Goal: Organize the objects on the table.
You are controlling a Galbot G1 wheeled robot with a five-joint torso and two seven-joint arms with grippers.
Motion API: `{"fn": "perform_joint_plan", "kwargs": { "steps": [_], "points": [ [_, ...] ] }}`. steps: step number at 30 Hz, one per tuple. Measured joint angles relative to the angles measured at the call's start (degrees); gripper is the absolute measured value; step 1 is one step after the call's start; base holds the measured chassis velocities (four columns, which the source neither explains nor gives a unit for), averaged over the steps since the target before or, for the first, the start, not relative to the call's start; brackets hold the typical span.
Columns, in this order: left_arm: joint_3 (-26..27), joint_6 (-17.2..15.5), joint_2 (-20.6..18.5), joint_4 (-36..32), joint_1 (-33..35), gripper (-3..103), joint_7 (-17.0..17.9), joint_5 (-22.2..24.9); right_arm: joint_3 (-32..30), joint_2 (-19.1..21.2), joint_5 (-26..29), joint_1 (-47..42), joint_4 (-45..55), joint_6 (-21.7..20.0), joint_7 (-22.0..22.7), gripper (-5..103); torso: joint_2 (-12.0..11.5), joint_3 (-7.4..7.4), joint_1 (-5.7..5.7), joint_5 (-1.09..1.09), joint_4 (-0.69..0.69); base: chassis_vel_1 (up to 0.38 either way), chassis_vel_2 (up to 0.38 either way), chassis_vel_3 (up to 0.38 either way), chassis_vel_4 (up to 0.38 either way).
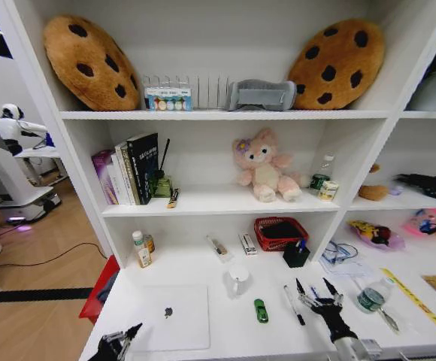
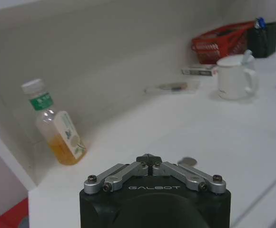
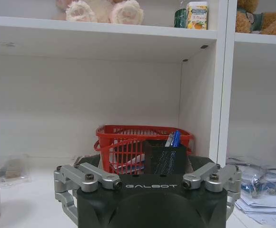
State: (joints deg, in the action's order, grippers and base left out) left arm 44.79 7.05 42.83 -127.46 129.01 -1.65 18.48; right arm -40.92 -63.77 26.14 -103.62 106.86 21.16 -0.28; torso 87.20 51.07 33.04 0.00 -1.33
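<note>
We see right gripper [image 1: 314, 286] spread, just right of black pen [image 1: 294, 304] on table [image 1: 225, 331]. Left gripper [image 1: 128, 336] pressed together at laptop's [image 1: 171, 317] left corner. Green toy car [image 1: 261, 310] between laptop and pen.

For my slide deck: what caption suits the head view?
Right claw open beside pen; left claw near laptop.
</note>
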Motion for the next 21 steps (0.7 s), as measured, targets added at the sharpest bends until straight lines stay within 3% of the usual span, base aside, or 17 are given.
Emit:
{"fn": "perform_joint_plan", "kwargs": {
  "steps": [3, 4, 6, 8, 12, 13, 14, 17, 21],
  "points": [
    [2.1, 0.5, 4.5, -1.5, -1.4, -3, 0.6, 3.5, 0.0, 0.1, 0.0, -0.3, 0.2, 0.1, 0.0, 100, 0.0, 0.0, 0.0, 0.02, 0.01, 0.0, 0.0, 0.0, 0.0],
    [3.8, 0.9, 7.4, -2.5, -2.2, 7, 1.0, 6.1, -0.1, 0.1, 0.0, -0.7, 0.6, 0.1, 0.0, 100, 0.0, 0.0, 0.0, 0.02, 0.01, 0.0, 0.0, 0.0, 0.0],
    [5.2, 1.0, 9.5, -3.2, -2.8, 7, 1.3, 7.8, -0.2, 0.0, 0.0, -1.0, 1.0, 0.1, -0.1, 100, 0.0, 0.0, 0.0, 0.01, 0.01, 0.0, 0.0, 0.0, 0.0],
    [9.7, 1.2, 13.9, -4.4, -4.2, 18, 1.8, 12.8, -0.6, -0.4, -0.2, -2.0, 2.6, 0.2, -0.1, 100, 0.0, 0.0, 0.0, 0.01, 0.01, 0.0, 0.0, 0.0, 0.0],
    [15.0, 1.2, 16.9, -5.4, -4.7, 29, 1.9, 18.4, -1.4, -1.3, 0.0, -4.0, 5.6, 0.2, 0.0, 100, 0.0, 0.0, 0.0, 0.01, 0.01, 0.0, 0.0, 0.0, 0.0],
    [18.1, 1.2, 18.2, -5.5, -5.0, 40, 2.0, 20.9, -1.8, -1.6, 0.1, -5.4, 7.2, 0.3, 0.0, 100, 0.0, 0.0, 0.0, 0.0, 0.01, 0.0, 0.0, 0.0, 0.0],
    [18.1, 1.2, 18.2, -5.5, -5.0, 40, 2.0, 20.9, -1.8, -1.6, 0.1, -5.4, 7.2, 0.3, 0.0, 100, 0.0, 0.0, 0.0, 0.0, 0.01, 0.0, 0.0, 0.0, 0.0],
    [23.4, 2.2, 20.6, -4.6, -5.2, 56, 2.1, 25.1, -2.1, -2.0, -0.8, -7.3, 9.0, 0.8, -0.1, 100, 0.0, 0.0, 0.0, 0.0, 0.0, 0.0, 0.0, 0.0, 0.0],
    [25.2, 3.2, 21.5, -4.1, -4.4, 67, 2.0, 26.6, -1.8, -2.4, -1.3, -7.8, 9.6, 0.8, -0.1, 100, 0.0, 0.0, 0.0, 0.0, 0.02, 0.0, 0.0, 0.0, 0.0]
  ]
}}
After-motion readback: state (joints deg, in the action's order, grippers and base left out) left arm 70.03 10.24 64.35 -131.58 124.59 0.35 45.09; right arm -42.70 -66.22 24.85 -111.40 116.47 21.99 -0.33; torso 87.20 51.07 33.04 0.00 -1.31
